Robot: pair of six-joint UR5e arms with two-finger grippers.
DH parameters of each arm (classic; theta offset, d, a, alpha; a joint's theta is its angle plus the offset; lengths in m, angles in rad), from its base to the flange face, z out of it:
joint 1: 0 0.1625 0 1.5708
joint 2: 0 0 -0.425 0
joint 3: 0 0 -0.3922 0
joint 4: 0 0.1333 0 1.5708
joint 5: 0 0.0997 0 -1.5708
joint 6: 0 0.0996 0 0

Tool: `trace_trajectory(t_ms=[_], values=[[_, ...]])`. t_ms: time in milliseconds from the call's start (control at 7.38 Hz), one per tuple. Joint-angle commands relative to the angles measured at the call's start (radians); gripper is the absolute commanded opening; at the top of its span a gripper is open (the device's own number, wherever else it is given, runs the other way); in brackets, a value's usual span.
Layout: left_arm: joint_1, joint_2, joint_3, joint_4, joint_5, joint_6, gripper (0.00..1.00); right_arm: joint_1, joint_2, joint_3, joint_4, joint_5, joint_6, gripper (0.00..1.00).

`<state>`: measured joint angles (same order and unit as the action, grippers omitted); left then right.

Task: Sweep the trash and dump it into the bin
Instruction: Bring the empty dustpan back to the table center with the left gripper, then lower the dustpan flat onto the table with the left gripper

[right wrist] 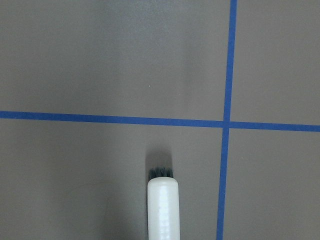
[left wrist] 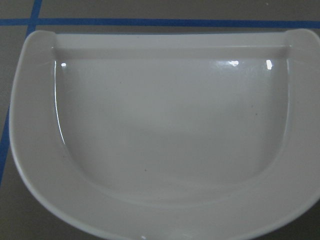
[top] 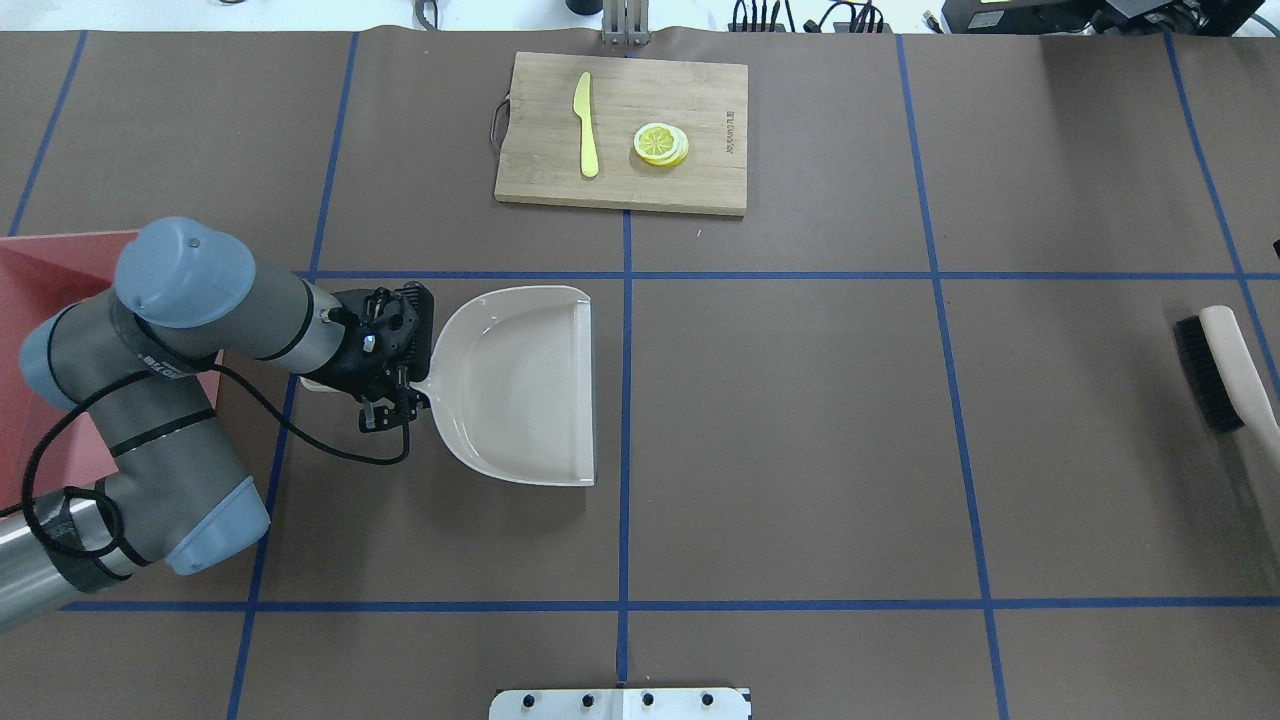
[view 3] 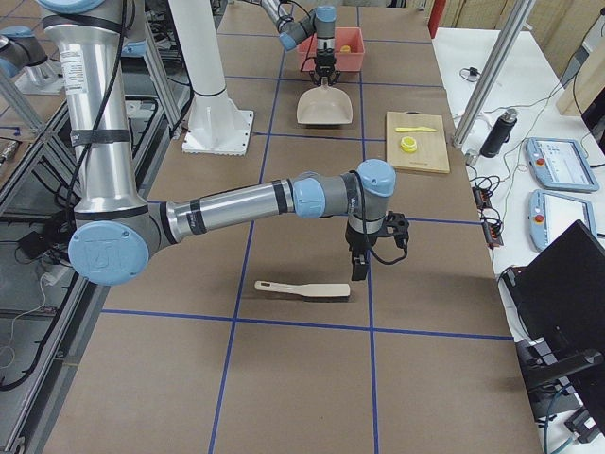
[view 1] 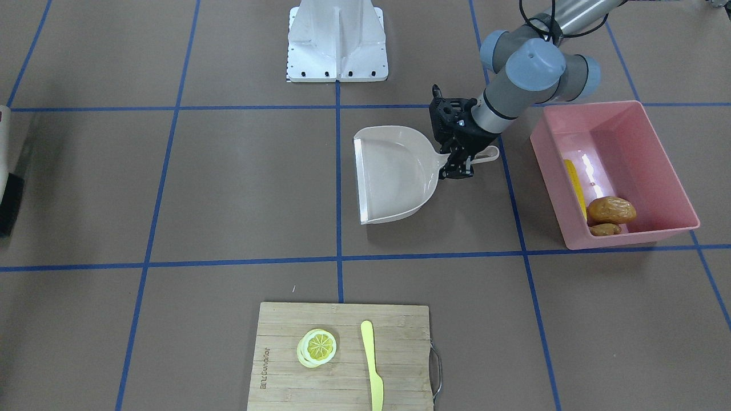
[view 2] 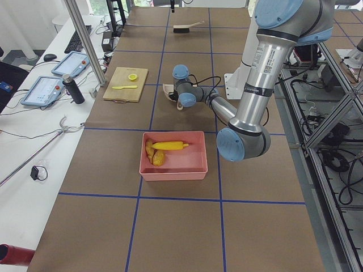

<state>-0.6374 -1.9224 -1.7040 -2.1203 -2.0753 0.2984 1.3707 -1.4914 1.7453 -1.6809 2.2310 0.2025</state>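
Jaws of the left gripper stand at the handle of the beige plastic dustpan, which is held up off the table near its middle. They pinch it. The right gripper hangs by the head end of the beige-handled, black-bristled brush, which lies near the edge on the robot's right; its jaws are wide open. Near the opposite edge, the large pink rectangular plastic bin holds the yellow corn cob along one wall. The glossy orange-brown potato and the knobbly tan ginger root lie side by side in a corner.
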Motion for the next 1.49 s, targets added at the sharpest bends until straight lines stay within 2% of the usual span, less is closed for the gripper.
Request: trace_trajectory(t_ms=[0, 407, 542, 1356], values=[[0.001, -0.049, 0.056, -0.003, 0.0, 0.007, 0.0, 0.001, 0.005, -0.001, -0.002, 0.001, 0.0, 1.0], [0.001, -0.059, 0.07, -0.006, 0.004, 0.018, 0.0, 0.001, 0.006, -0.001, 0.0, -0.001, 0.0, 1.0], [0.001, -0.058, 0.07, -0.001, 0.012, 0.074, 0.0, 0.001, 0.005, -0.001, -0.003, 0.001, 0.0, 1.0], [0.002, -0.063, 0.09, 0.003, 0.012, 0.068, 0.0, 0.002, 0.006, -0.003, -0.008, 0.001, -0.002, 1.0]])
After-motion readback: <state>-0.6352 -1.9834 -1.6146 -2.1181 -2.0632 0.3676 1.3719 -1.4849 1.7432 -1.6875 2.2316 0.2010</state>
